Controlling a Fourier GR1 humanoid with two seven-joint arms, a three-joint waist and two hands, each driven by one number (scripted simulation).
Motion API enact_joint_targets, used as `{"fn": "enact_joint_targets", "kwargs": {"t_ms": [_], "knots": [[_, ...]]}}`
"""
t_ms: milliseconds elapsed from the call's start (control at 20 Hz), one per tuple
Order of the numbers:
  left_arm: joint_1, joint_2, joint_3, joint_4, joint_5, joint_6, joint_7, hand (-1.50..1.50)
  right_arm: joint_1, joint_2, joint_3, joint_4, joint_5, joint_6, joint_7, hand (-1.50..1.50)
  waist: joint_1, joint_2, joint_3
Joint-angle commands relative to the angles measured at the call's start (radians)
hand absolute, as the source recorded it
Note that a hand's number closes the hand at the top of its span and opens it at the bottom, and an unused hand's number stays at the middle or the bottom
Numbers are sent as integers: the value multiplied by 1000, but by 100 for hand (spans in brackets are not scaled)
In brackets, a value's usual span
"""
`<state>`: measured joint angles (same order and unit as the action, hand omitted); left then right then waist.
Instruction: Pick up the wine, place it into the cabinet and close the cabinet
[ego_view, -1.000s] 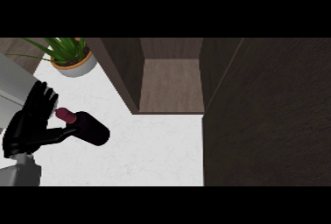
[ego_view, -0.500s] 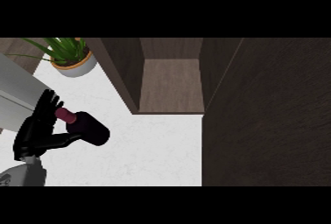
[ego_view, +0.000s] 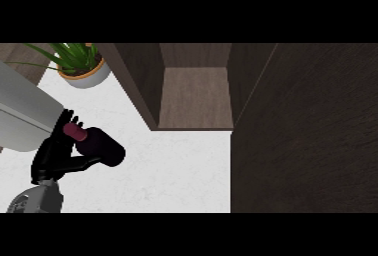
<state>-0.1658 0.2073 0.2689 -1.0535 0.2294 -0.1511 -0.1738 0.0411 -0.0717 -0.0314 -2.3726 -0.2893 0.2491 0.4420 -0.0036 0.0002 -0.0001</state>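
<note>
Wine (ego_view: 94, 145): held at nine o'clock, our left hand (ego_view: 55, 157) curled round it above the counter (ego_view: 170, 170). Cabinet (ego_view: 196, 97) at twelve o'clock, open. We judge placing and closing remain.

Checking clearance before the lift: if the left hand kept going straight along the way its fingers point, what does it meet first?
The left hand, curled round the wine bottle, points up the view. First in line looks to be the grey block at the left edge, short of the potted plant. Heights unclear.
</note>
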Motion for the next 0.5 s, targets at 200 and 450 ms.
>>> {"fn": "enact_joint_targets", "kwargs": {"t_ms": [200, 450], "knots": [[-96, 9, -2, 222, -18, -34, -90, -150, 51, 32, 24, 5, 51, 24, -70, -150, -3, 1, 0], [-66, -25, -9, 334, -54, -15, -240, -150, 42, 13, 5, -25, 15, 25, -23, -150, -2, 1, 0]]}}
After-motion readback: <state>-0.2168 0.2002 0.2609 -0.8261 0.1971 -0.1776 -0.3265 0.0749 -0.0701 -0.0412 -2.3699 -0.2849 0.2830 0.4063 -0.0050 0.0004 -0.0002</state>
